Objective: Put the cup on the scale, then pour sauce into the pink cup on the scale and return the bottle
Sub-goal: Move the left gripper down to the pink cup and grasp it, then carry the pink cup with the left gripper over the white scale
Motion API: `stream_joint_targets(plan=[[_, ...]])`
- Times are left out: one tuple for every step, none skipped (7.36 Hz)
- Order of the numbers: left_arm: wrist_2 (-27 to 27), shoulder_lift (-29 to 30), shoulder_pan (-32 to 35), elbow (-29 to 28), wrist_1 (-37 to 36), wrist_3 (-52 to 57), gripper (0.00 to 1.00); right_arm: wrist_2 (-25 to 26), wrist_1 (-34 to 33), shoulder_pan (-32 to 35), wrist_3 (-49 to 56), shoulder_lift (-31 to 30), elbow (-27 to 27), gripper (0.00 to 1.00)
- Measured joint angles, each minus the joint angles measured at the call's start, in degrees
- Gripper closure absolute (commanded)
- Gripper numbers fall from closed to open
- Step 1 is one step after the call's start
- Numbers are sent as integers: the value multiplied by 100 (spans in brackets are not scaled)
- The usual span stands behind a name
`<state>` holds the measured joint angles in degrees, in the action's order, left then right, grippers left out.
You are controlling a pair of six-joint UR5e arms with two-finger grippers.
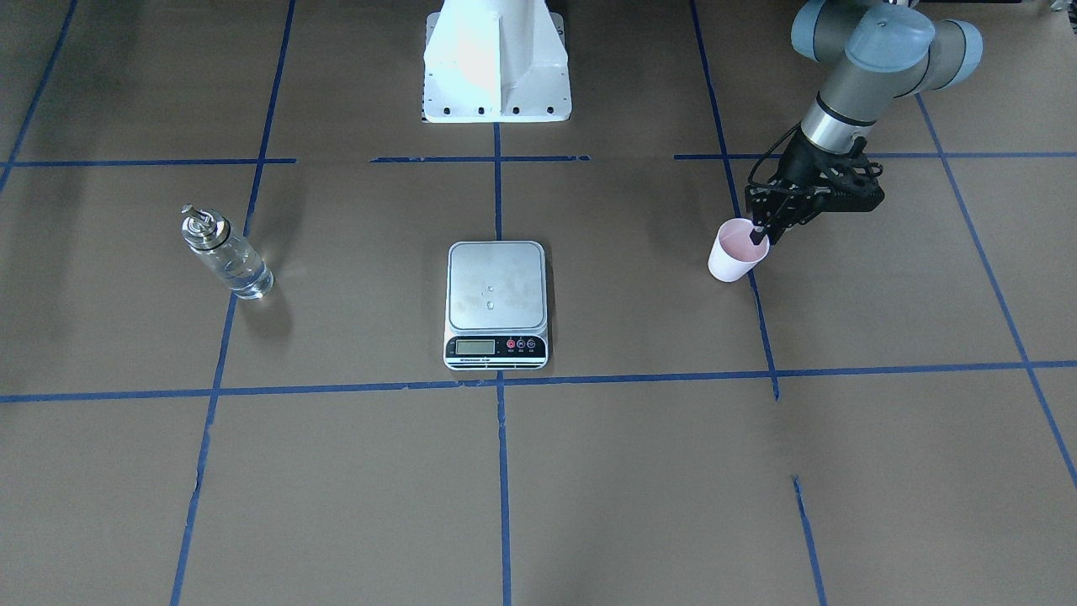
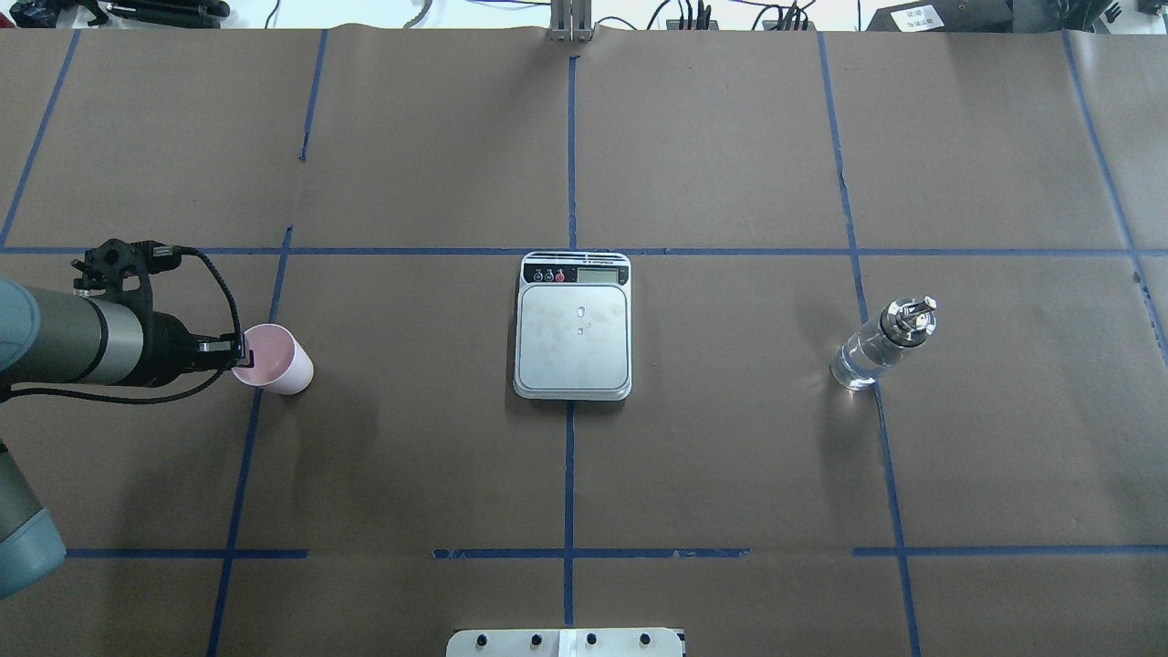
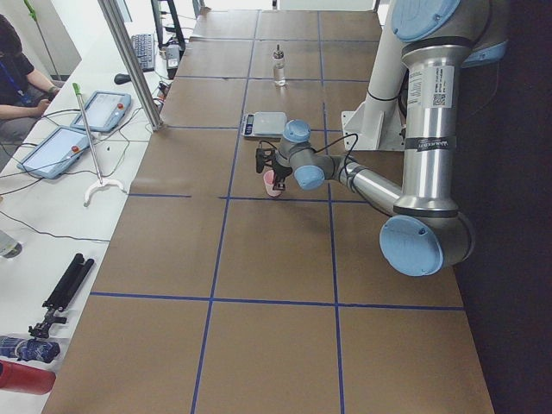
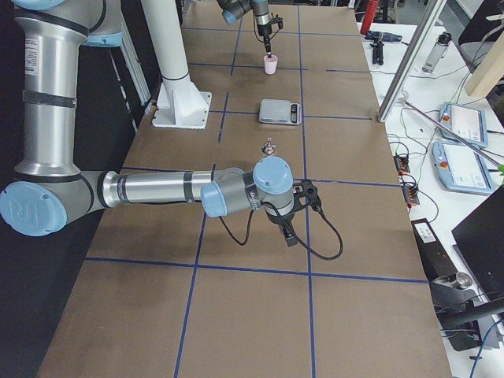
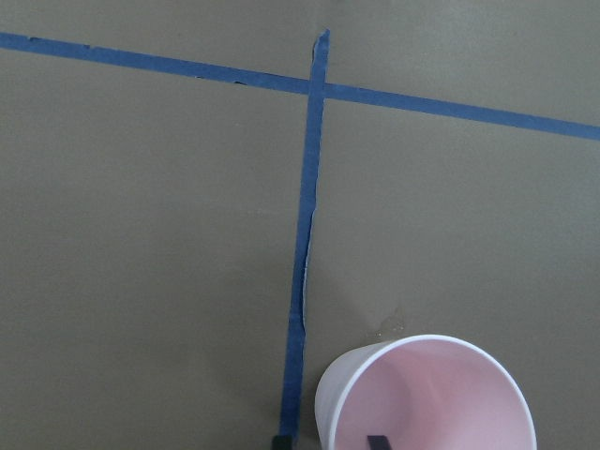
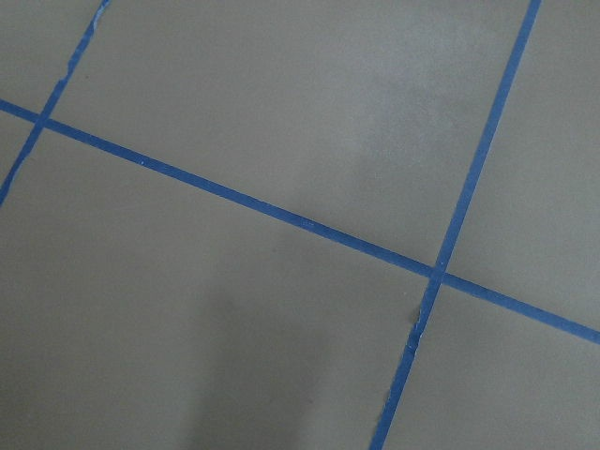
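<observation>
Left tool straddles the pink paper cup at its rim, jaws apart, not gripping; scale lies off to its right.

I see the pale pink cup standing upright on the robot's left, the silver scale flat at centre, the glass bottle upright on the right, clear sauce inside.
</observation>
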<state>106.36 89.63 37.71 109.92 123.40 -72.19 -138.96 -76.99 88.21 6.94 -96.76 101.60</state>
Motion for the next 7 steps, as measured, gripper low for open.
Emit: stream_joint_targets(plan=[[-1, 43, -3, -38, 0, 2, 100, 0, 0, -2, 0, 0, -3, 0], [-1, 55, -6, -52, 0, 7, 100, 0, 0, -4, 0, 0, -4, 0], [1, 44, -7, -54, 0, 19, 100, 0, 0, -3, 0, 0, -4, 0], [11, 27, -2, -35, -8, 37, 100, 0, 0, -1, 0, 0, -6, 0], [27, 53, 7, 57, -168, 53, 100, 0, 0, 2, 0, 0, -8, 0], [41, 274, 11, 281, -750, 60, 100, 0, 0, 2, 0, 0, -9, 0], [46, 856, 14, 499, -1703, 55, 100, 0, 0, 3, -2, 0, -9, 0]])
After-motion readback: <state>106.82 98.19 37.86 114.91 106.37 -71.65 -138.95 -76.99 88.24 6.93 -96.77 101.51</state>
